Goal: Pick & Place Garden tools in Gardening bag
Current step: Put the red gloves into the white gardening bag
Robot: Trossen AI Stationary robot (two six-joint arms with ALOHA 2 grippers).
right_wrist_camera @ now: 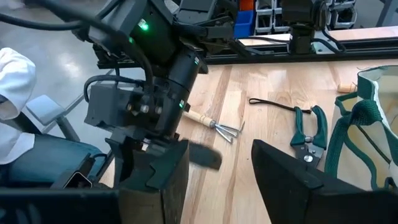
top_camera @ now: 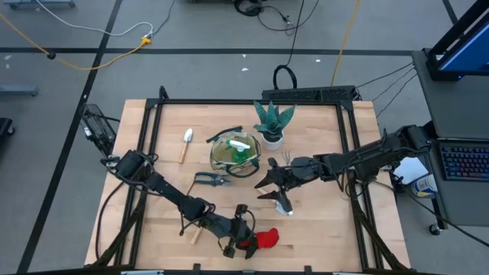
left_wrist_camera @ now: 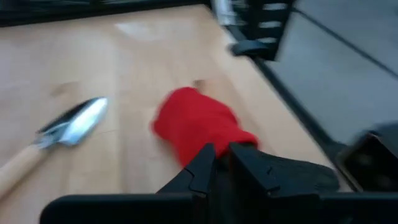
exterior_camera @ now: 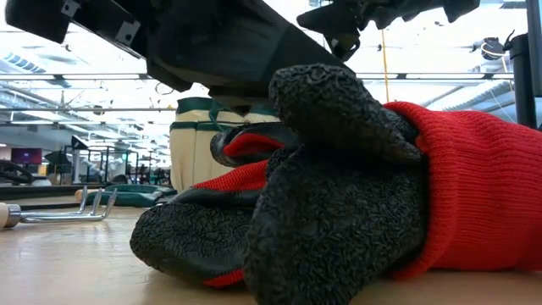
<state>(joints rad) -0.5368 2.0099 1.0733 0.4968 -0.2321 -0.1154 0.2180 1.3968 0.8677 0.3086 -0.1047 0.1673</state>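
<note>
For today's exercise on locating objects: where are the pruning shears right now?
In the high view, the pruning shears lie on the table left of the gardening bag, with the left arm's elbow section just below them.

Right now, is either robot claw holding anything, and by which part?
Right gripper: open, empty. Left gripper is at the glove's red cuff, the glove lying on the table; whether it grips cannot be told.

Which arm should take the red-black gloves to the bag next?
Left. The left gripper is right at the gloves near the table's front edge. The right gripper hangs open beside the gardening bag, farther from the gloves.
</note>
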